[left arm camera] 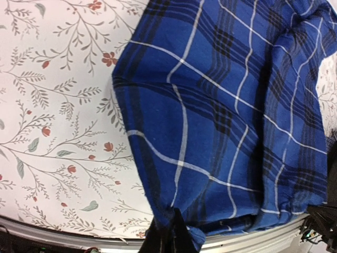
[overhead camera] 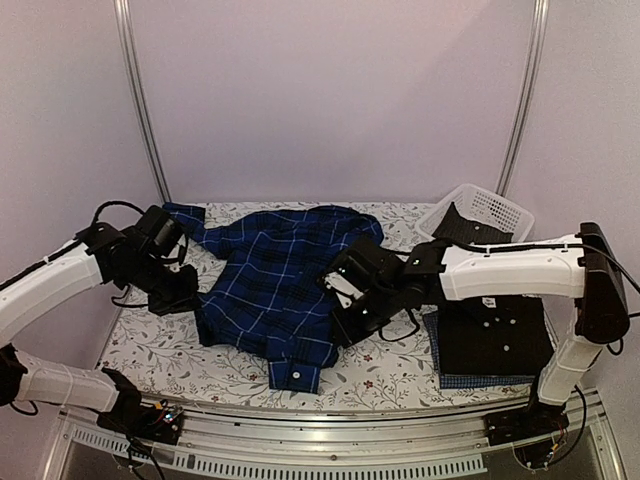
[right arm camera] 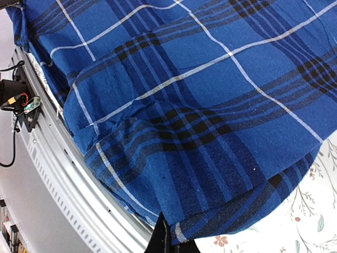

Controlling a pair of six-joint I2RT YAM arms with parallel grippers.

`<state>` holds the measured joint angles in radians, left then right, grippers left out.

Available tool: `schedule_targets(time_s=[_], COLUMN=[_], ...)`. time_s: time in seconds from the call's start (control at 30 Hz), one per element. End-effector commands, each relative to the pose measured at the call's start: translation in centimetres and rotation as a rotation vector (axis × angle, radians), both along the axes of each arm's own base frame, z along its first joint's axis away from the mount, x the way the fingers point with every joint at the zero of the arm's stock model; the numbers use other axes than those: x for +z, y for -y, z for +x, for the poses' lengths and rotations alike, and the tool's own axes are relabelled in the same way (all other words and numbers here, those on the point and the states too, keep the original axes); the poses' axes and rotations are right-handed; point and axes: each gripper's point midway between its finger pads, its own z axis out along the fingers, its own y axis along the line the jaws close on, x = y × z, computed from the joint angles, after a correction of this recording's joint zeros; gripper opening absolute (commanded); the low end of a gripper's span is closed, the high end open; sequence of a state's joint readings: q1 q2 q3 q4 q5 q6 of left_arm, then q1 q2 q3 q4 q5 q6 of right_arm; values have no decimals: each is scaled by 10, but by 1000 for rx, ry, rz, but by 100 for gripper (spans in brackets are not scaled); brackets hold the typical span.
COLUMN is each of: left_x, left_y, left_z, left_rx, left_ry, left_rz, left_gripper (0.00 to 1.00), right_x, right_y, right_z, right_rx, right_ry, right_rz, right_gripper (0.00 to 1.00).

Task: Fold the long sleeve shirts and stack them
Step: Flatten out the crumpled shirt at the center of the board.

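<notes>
One flowered table (overhead camera: 150, 350) carries everything. The dark blue plaid shirt (overhead camera: 270, 280) is spread across its middle and stretches between the two pincers, collar end away from the near rail. To the right of the right pincer (overhead camera: 350, 315), well apart from it, a black shirt (overhead camera: 495, 335) with white buttons lies folded flat. It sits on a blue check shirt (overhead camera: 480, 381), of which only a thin edge shows. Beyond the right pincer, at the far right corner, a white basket (overhead camera: 490, 208) stands tilted with something dark in it. The left pincer (overhead camera: 190, 297) sits at the plaid shirt's left edge. In its wrist view the fingers (left arm camera: 169, 237) are pressed together, pinching the cloth's border. The right pincer's fingers (right arm camera: 166, 240) likewise nip the shirt's hem, above the floral cloth
</notes>
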<state>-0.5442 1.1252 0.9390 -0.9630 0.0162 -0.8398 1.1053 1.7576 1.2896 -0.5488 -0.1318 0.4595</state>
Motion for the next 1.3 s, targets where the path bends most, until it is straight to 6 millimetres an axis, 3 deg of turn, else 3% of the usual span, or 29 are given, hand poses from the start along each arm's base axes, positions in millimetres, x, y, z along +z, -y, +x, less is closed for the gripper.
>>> schedule_targets(time_s=[0.0,0.13,0.17,0.27,0.33,0.4,0.53,0.67,0.8,0.93,1.07,1.27], left_x=[-8,-34,-42,-53,-49,-38,-22,-11,-16,-23,-55,-106], left_y=[-23,-25,-25,-25,-26,-26,-17,-7,15,36,49,57], left_z=[-14,-24,-26,-30,-27,-20,-5,12,25,46,63,72], left_rx=[-6,7,8,10,10,9,-12,-30,-72,-115,-119,-105], left_ry=[-80,-131,-146,-167,-145,-102,-37,28,62,121,92,6], left_rz=[31,-5,-17,-23,-20,-22,-51,-68,-158,-234,-253,-252], left_gripper=[0,6,9,33,44,47,49,41,32,30,28,24], right_x=[18,-4,-14,-20,-14,-9,-5,-8,-17,-31,-49,-83], right_y=[31,43,43,42,41,43,41,25,3,-4,-5,3], right_z=[-12,-22,-24,-18,-11,-4,13,36,61,99,138,176], right_rx=[21,22,24,9,-7,-25,-67,-86,-95,-142,-208,-271], right_ry=[-103,-199,-217,-202,-165,-129,-56,4,22,52,74,47], right_rz=[-32,-43,-53,-62,-63,-72,-76,-79,-52,-29,-37,-58], right_gripper=[0,1,11,42,56,61,64,63,60,57,55,53])
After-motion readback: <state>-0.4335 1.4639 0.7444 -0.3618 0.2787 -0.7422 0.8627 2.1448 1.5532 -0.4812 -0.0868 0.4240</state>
